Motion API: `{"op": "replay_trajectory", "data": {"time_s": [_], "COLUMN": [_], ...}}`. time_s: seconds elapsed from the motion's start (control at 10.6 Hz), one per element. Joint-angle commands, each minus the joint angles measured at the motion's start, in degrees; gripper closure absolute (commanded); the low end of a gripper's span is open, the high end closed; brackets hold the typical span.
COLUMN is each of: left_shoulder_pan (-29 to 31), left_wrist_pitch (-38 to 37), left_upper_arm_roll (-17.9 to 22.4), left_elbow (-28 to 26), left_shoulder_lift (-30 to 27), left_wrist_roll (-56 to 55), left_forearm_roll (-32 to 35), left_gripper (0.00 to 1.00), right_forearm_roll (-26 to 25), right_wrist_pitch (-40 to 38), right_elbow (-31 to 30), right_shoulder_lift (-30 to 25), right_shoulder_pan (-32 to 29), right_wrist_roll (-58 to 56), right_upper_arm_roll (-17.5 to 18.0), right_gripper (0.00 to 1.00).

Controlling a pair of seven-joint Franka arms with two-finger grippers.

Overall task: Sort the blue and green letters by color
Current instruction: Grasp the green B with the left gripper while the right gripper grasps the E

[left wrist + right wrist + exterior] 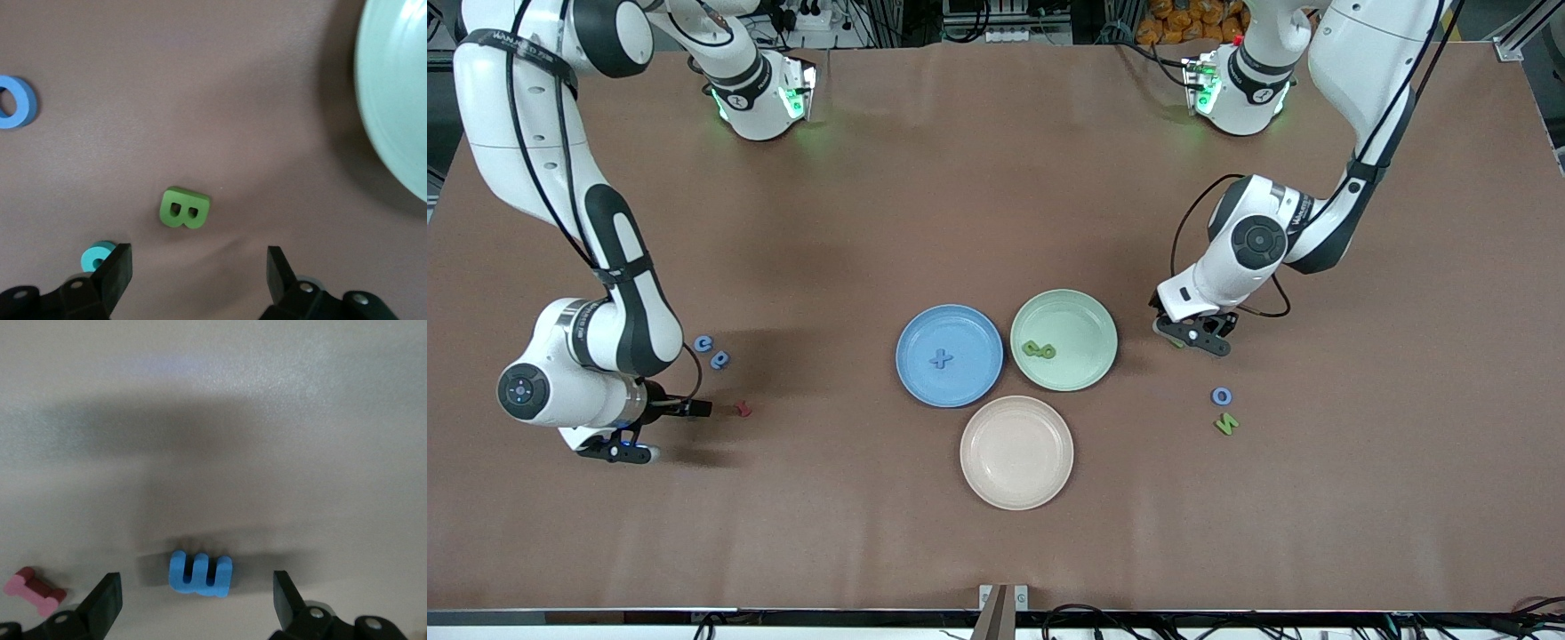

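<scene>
Now the left gripper point(198, 267) hangs low over the table beside the green plate point(1064, 339), its fingers spread apart and holding nothing; a green B point(184, 208) lies flat on the table just under it. A blue O point(1221, 396) and a green N point(1226, 423) lie close together, nearer to the front camera. Two green letters point(1039, 349) lie in the green plate, and a blue X point(941, 359) lies in the blue plate point(949, 356). The right gripper point(195, 600) is also spread wide and empty, low over a blue letter point(200, 573) at the right arm's end of the table. Two more blue letters point(711, 351) lie beside that arm.
</scene>
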Motion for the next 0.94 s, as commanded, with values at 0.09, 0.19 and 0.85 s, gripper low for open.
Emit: {"op": "replay_trajectory", "data": {"time_s": [0.09, 0.19, 0.85], "left_shoulder_pan": [-0.2, -0.1, 0.9], "left_wrist_pitch": [1.1, 1.1, 3.9], "left_upper_arm_roll": [-0.5, -0.5, -0.4], "left_elbow": [0.8, 1.3, 3.3], "left_shoulder_lift": [0.8, 1.4, 5.3], "left_wrist_roll": [2.3, 2.3, 2.3], "left_forearm_roll": [3.4, 5.3, 7.1], "left_gripper": [0.19, 0.19, 0.30], "right_forearm_roll": [0.9, 0.9, 0.8], "right_wrist_pitch": [0.2, 0.2, 0.3], "right_elbow": [-2.0, -2.0, -1.6], "right_shoulder_lift": [-0.5, -0.5, -0.6], "right_shoulder_pan": [-1.5, -1.5, -1.2], "right_wrist_roll": [-0.3, -0.3, -0.4], "right_upper_arm_roll": [0.7, 0.7, 0.7], "right_gripper": [0.00, 0.00, 1.00]}}
